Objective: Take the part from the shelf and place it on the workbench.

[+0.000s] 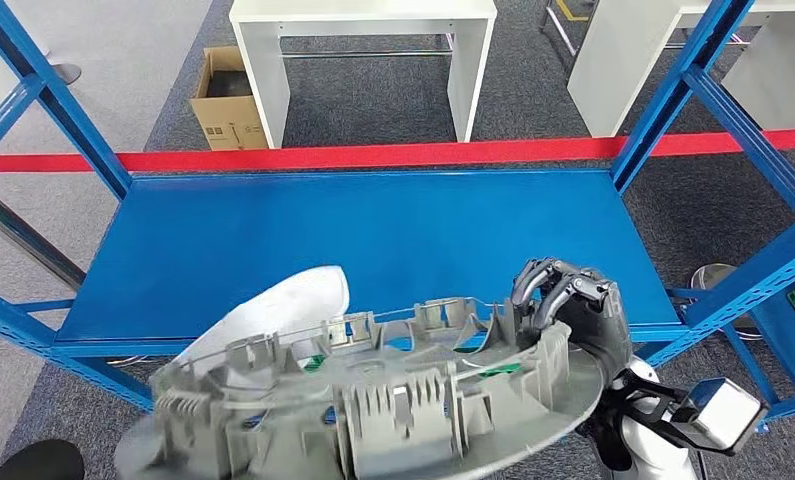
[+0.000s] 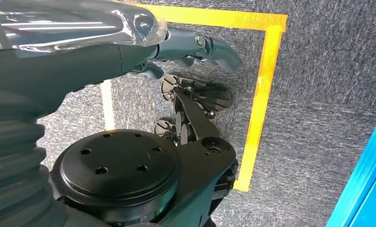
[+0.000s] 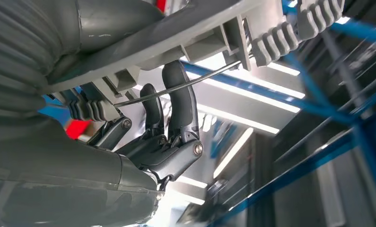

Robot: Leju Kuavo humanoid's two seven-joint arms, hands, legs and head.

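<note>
From the head view, a blue shelf stands on grey carpet, with a red floor stripe, white tables and a cardboard box behind. The right hand curls over the rim of the grey part, held in front of the shelf.

Left wrist view: the left hand hangs over grey carpet with yellow tape, fingers slightly curled, holding nothing.

Right wrist view: fingers hook the part's ribbed edge.

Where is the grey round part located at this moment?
In the head view the grey round part is low in the picture, in front of the blue shelf; the right hand grips its rim on the right side.
</note>
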